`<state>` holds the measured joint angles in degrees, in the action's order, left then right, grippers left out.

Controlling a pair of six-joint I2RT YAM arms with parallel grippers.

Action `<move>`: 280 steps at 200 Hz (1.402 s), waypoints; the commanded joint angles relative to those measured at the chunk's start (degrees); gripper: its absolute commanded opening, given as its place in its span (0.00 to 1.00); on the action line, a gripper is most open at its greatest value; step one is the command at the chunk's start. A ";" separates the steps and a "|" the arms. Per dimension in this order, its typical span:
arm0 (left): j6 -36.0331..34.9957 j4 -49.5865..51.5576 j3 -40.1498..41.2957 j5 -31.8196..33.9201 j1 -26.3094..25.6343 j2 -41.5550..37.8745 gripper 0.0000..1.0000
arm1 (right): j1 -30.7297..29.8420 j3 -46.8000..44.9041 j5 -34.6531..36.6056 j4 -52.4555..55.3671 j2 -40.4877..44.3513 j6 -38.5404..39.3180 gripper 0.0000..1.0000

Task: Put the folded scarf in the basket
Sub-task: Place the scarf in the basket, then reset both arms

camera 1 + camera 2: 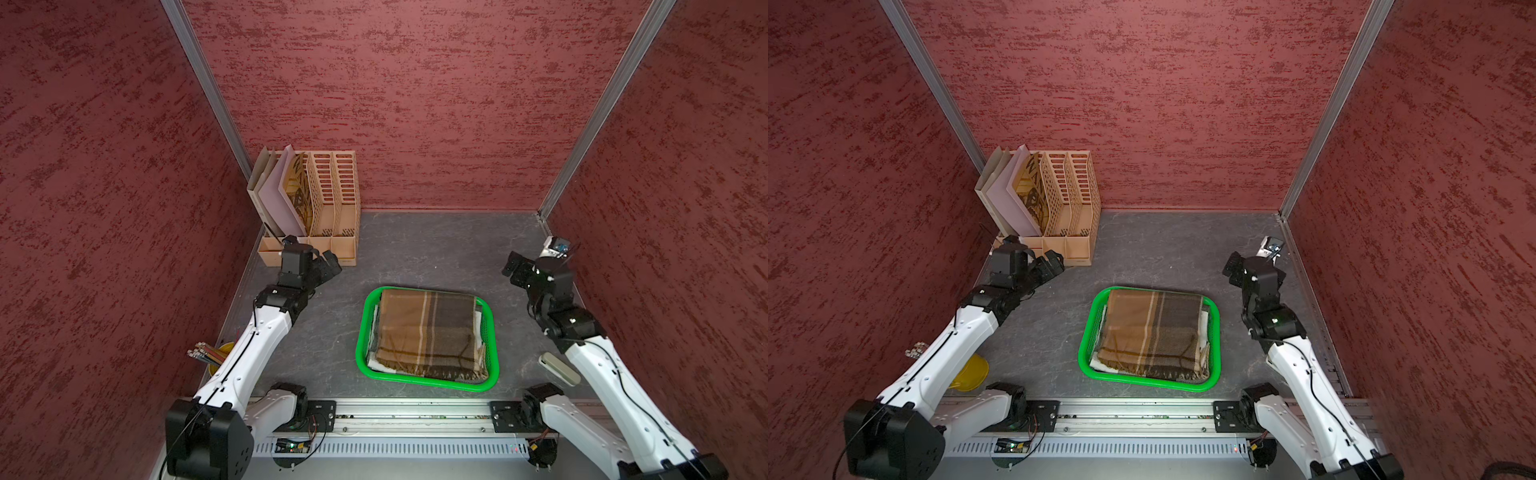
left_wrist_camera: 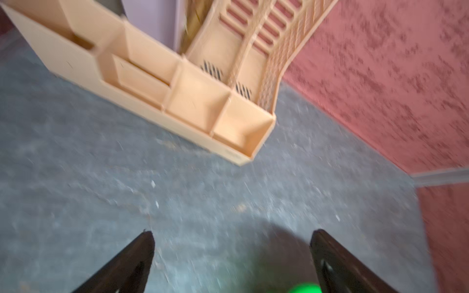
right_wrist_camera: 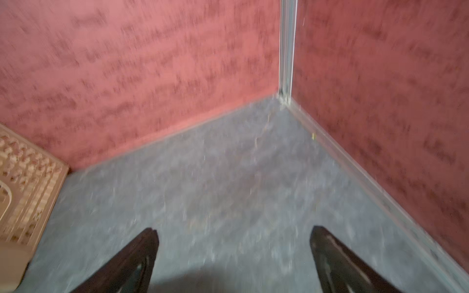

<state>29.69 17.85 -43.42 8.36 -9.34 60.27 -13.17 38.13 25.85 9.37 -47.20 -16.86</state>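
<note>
The folded scarf (image 1: 428, 332) (image 1: 1154, 332), a brown and grey plaid, lies inside the bright green basket (image 1: 360, 332) (image 1: 1087, 332) at the middle front of the table, as both top views show. My left gripper (image 1: 332, 264) (image 2: 232, 233) hovers to the basket's far left, near the file organiser, open and holding nothing. My right gripper (image 1: 511, 266) (image 3: 233, 230) hangs to the basket's far right, also open and holding nothing. Both wrist views are blurred. A bit of the green basket rim (image 2: 304, 288) shows in the left wrist view.
A tan slotted file organiser (image 1: 328, 199) with folders stands at the back left. A yellow cup of pencils (image 1: 216, 357) sits at the front left under the left arm. A pale oblong object (image 1: 559, 368) lies at the right. Red walls enclose three sides.
</note>
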 commanded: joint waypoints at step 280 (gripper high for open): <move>-28.41 -71.11 22.76 -3.01 10.23 27.52 1.00 | 7.95 -16.85 -11.53 -64.89 -42.24 17.86 0.98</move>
<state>0.82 -53.84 -20.23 5.87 1.17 88.14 -7.25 15.09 14.98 -69.01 -90.91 3.25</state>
